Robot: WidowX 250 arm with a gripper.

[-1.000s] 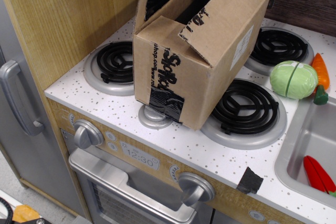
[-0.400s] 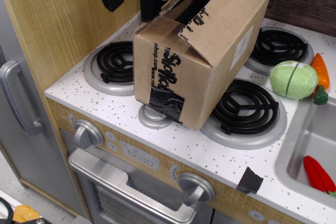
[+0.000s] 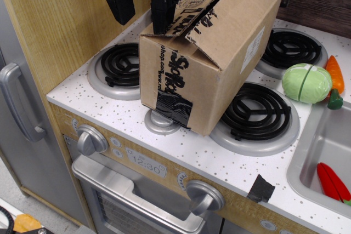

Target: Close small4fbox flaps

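Note:
The small4fbox, a brown cardboard box with black lettering, black tape and a white label, stands on the toy stove top between the burners. Its left long flap lies folded down over the top, nearly flat; the right one still slants up. My black gripper is at the box's upper left corner. Its two fingers are spread apart with nothing between them. The right finger touches the edge of the left flap.
Black coil burners sit left, front right and back right of the box. A green toy vegetable and a carrot lie to the right. A sink holds a red toy. A wooden panel stands to the left.
The gripper has come down from the top edge at the box's left. The left flap, raised a second ago, has been pushed down nearly flat over the opening.

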